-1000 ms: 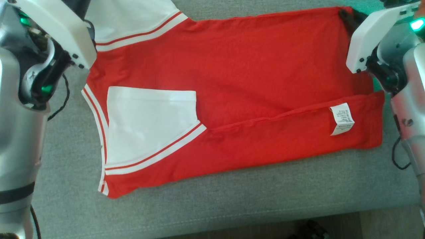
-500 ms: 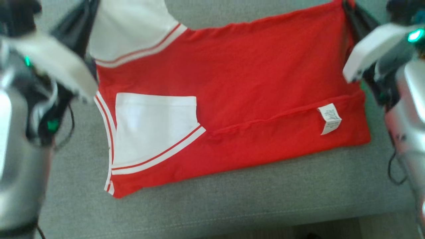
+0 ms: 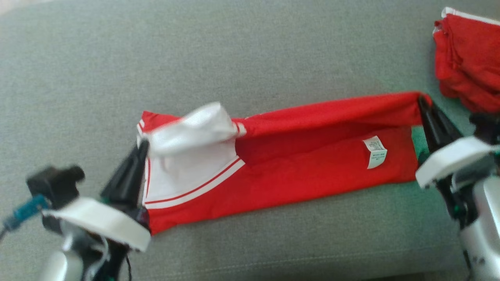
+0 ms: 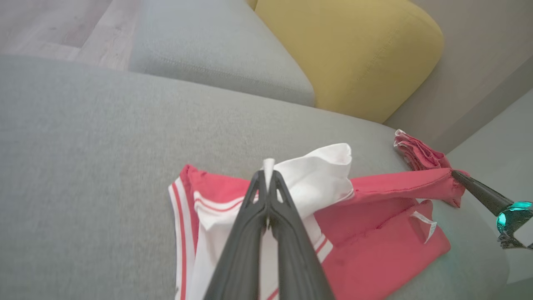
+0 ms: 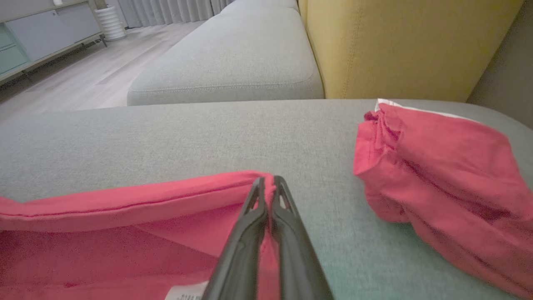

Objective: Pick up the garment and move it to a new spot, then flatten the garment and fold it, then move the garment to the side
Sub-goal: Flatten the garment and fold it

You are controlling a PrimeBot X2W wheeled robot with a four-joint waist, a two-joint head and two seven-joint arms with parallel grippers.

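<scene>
The left gripper [image 3: 141, 150] is pinched shut on the garment's white sleeve [image 3: 191, 128]. The sleeve billows up just beyond its fingertips, and the left wrist view shows a sliver of white cloth caught between the closed fingers.

From there the red garment [image 3: 312, 171] runs rightward across the grey sofa cushion [image 3: 273, 50] as a long narrow band between the two grippers. A second ago it lay spread wide, with both grippers holding its far corners. Now that far edge has been drawn back toward the robot and hangs as a raised ridge over the lower layer. The head camera has also shifted, so part of the change in framing is not the cloth's. A white care label [image 3: 375, 152] lies on the lower layer, nearer the right gripper.

The right gripper [image 3: 422, 102] is clamped on the red corner of that raised edge, fingers closed together. Beyond it and to its right sits a separate bundle of red cloth [image 3: 468, 54], apart from the garment.

The lengthwise fold looks mid-way: the held edge is not yet laid down, and the loose sleeve may need tucking.
</scene>
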